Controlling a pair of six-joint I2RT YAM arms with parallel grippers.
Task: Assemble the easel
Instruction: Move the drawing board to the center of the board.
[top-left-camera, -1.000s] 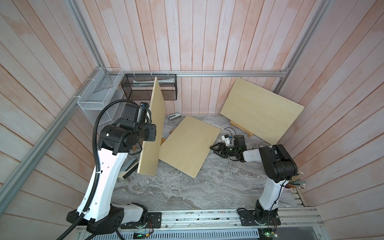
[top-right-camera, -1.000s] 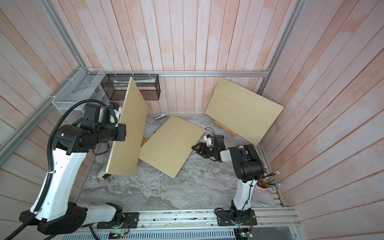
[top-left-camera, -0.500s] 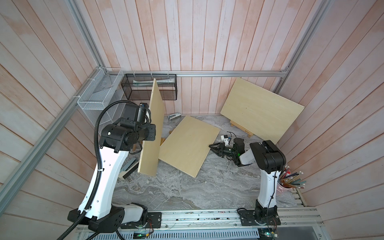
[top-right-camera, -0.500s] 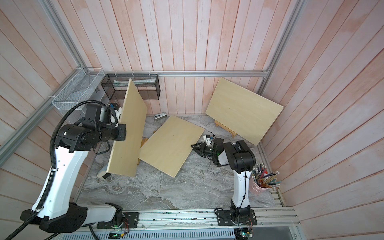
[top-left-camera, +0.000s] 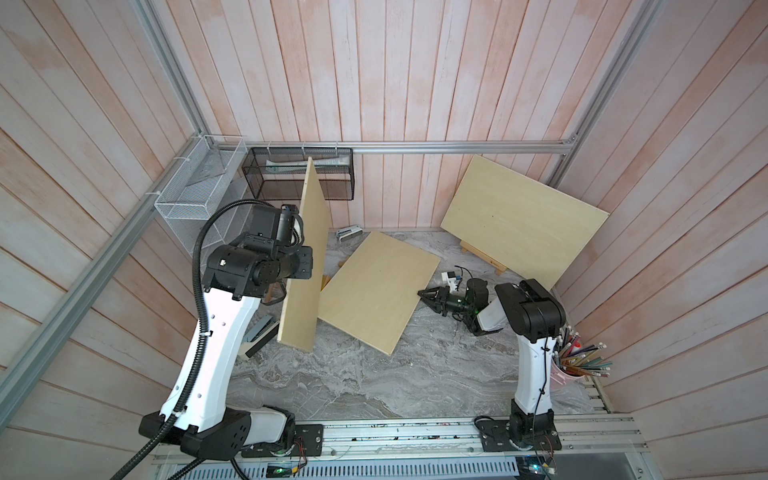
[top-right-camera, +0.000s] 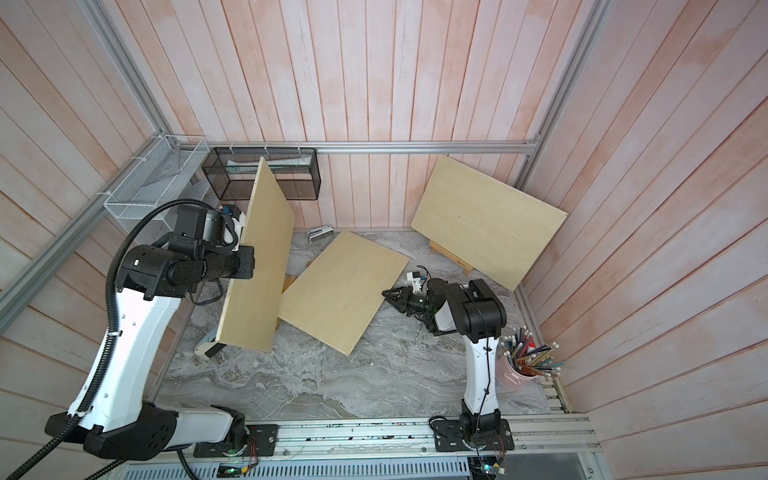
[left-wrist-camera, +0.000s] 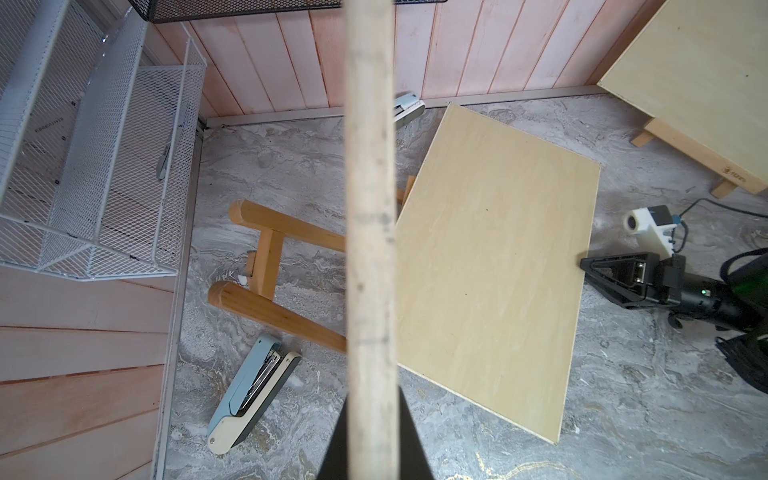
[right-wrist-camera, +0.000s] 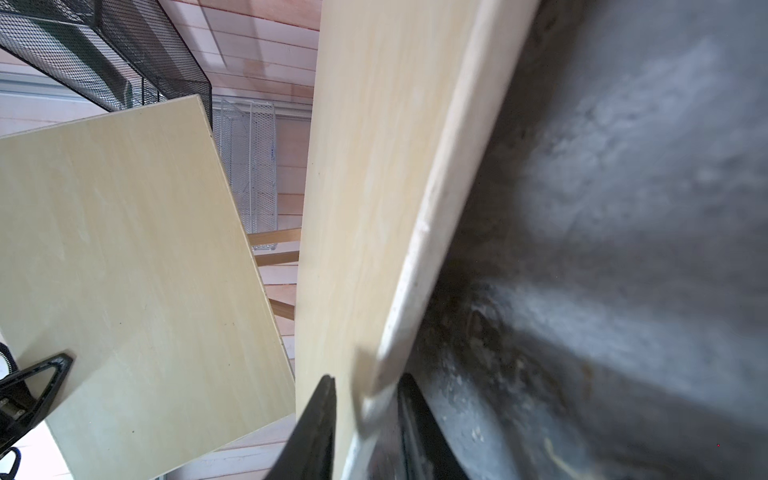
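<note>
My left gripper (left-wrist-camera: 371, 449) is shut on the edge of a pale plywood board (top-left-camera: 309, 257), which it holds upright on edge at the left of the table. A second board (top-left-camera: 378, 291) lies tilted in the middle, its far end propped on the wooden easel frame (left-wrist-camera: 266, 257) lying on the table. My right gripper (top-left-camera: 420, 294) is at that board's right edge. In the right wrist view its jaws sit on either side of the board's edge (right-wrist-camera: 419, 232), closing on it.
A third board (top-left-camera: 523, 220) leans on a small standing easel (top-left-camera: 482, 257) at the back right. A blue stapler (left-wrist-camera: 253, 395) lies near the left wall, and another (top-left-camera: 348, 232) by the back wall. Black (top-left-camera: 299, 174) and white (top-left-camera: 195, 191) mesh baskets hang at the back left. A pencil cup (top-left-camera: 577, 365) stands at the right.
The right gripper has edged left onto the tilted board's edge, and its jaws have closed from wide to narrow. The right arm's elbow has swung. The left arm and its board have not moved.
</note>
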